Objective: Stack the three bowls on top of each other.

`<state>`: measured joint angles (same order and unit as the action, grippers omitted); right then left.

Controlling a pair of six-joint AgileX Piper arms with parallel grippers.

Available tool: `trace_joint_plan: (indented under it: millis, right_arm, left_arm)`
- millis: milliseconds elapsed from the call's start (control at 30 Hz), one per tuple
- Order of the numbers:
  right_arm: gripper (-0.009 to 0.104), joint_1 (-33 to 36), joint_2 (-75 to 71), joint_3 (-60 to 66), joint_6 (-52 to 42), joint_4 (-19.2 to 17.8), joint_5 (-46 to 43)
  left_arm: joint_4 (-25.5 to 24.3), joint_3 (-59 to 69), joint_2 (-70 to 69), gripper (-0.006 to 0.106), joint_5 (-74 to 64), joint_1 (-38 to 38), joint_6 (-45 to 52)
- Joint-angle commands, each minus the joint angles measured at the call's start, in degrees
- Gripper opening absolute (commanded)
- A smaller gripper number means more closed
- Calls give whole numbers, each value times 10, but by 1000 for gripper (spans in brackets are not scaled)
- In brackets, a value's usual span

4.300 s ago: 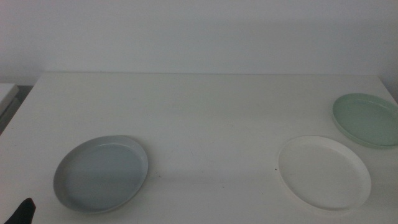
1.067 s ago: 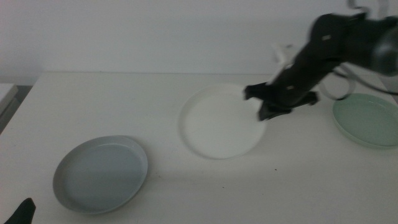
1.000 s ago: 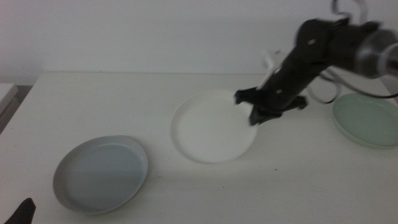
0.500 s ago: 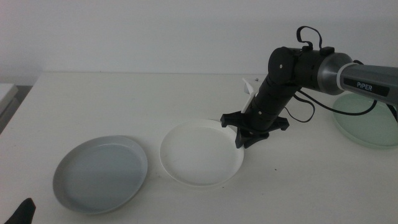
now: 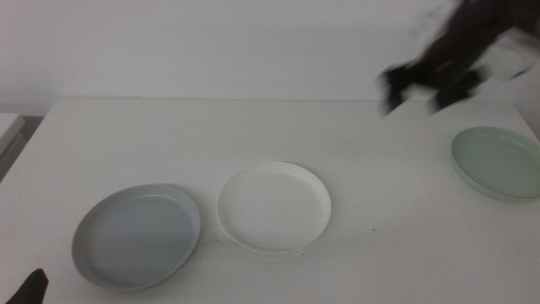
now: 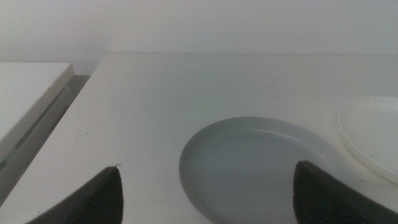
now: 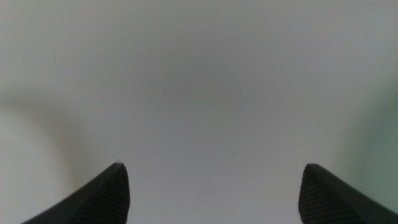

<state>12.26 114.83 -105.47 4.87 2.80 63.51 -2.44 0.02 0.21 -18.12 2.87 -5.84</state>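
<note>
The pale grey-blue bowl [image 5: 137, 236] lies at the front left of the table, and it shows in the lower middle of the left wrist view [image 6: 258, 165]. The white bowl [image 5: 273, 206] rests flat just right of it, near the table's middle, and its rim shows in the left wrist view [image 6: 373, 140]. The mint green bowl [image 5: 498, 162] sits at the far right edge. My right gripper [image 5: 415, 91], blurred, hangs open and empty above the table's back right; in its own view [image 7: 211, 186] the jaws stand wide apart. My left gripper [image 6: 208, 196] waits open near the grey-blue bowl's front, its tip at the bottom left corner [image 5: 29, 287].
The white table [image 5: 253, 135] has bare surface across its back half. A white ledge [image 6: 28, 93] sits off the table's left edge. A white wall rises behind.
My right gripper carried the white bowl from the front right to the middle, set it down beside the grey-blue bowl, let go, and has risen back toward the upper right.
</note>
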Motion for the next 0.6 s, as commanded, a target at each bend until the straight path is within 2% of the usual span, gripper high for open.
trace_joint_plan:
  millis: [0,133,300,433,567]
  right_arm:
    - [93,-63,-20,-24,-4,-38,12]
    - [93,-179,-20,-33,-4,-24,12]
    - [92,-289,16,-33,-4,0,-3]
    - [92,-330,55,-33,-19,24,-20]
    - [92,-337,94,-33,-19,18,-38]
  left_arm:
    - [0,0,-2,94,9,0,0]
    - [0,0,-2,94,9,0,-2]
    - [0,0,-2,94,8,0,0]
    - [0,0,-2,94,8,0,0]
    - [0,0,-2,94,8,0,0]
